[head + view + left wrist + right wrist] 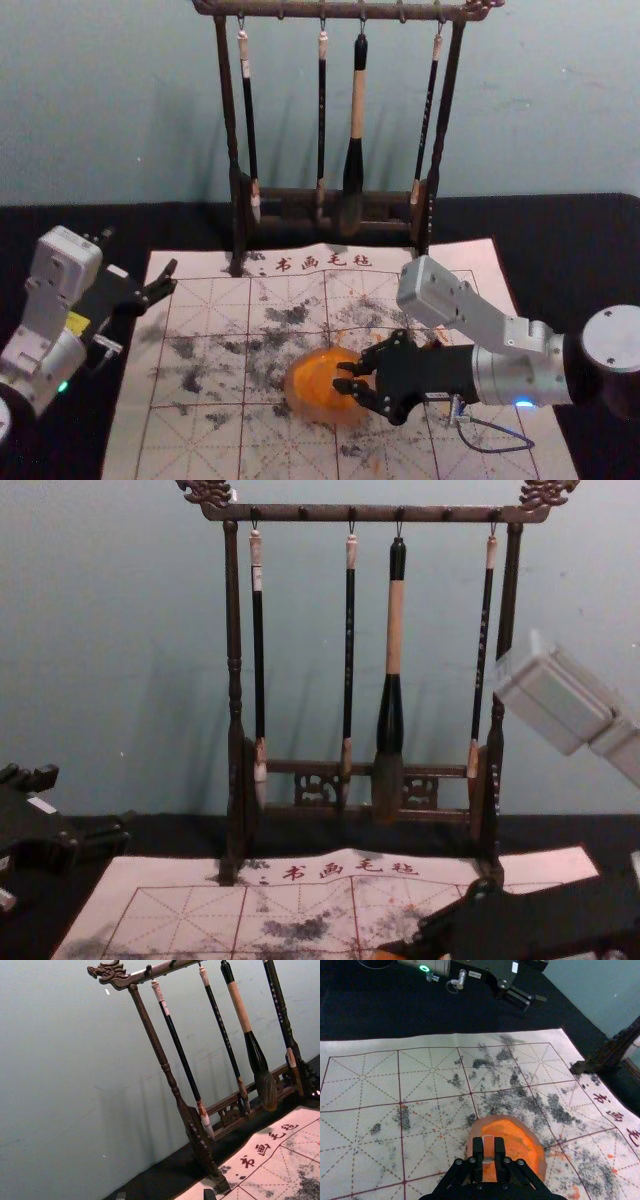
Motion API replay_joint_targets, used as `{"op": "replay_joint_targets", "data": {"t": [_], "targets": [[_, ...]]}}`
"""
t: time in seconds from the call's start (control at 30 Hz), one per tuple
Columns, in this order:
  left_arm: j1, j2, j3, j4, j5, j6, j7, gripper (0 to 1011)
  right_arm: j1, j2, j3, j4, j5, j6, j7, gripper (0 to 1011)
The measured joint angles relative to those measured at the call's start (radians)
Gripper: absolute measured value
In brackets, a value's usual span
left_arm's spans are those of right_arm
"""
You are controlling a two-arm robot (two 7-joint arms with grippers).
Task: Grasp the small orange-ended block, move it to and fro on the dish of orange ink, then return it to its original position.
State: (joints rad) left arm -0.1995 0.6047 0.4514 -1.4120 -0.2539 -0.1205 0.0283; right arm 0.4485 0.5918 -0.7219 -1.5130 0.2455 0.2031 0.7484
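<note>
The dish of orange ink (312, 385) lies on the mat, and my right gripper (350, 377) reaches over its right part in the head view. In the right wrist view, that right gripper (489, 1154) is shut on a small block (488, 1145) with a pale orange top, held above the orange ink in the dish (517, 1142). The block's lower end is hard to make out against the ink, so contact cannot be told. My left gripper (140, 270) is parked at the left edge of the mat; its fingertips stand wide apart in the left wrist view (165, 1195).
A dark wooden rack (235, 680) with several hanging brushes stands behind the work. The gridded, ink-stained mat (210, 300) covers the middle of the black table (590, 230). A cable (495, 449) hangs beside my right wrist.
</note>
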Motion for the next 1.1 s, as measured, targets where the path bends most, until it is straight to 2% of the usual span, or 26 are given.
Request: {"op": "replay_joint_targets", "data": {"t": [0.27,0.53,0.77,1.1], "targets": [[0.0,0.0,0.0,0.0,0.0,0.0,0.0,1001,0.026,-0.026,-0.01,0.035,-0.013,0.004,-0.008,107],[0.0,0.0,0.0,0.0,0.0,0.0,0.0,1001,0.052,-0.051,0.0,0.078,-0.01,0.014,-0.022,107],[0.0,0.0,0.0,0.0,0.0,0.0,0.0,1001,0.055,-0.046,0.008,0.083,-0.008,0.019,-0.027,107],[0.0,0.0,0.0,0.0,0.0,0.0,0.0,1001,0.032,-0.016,0.021,0.06,0.004,0.026,-0.026,107]]}}
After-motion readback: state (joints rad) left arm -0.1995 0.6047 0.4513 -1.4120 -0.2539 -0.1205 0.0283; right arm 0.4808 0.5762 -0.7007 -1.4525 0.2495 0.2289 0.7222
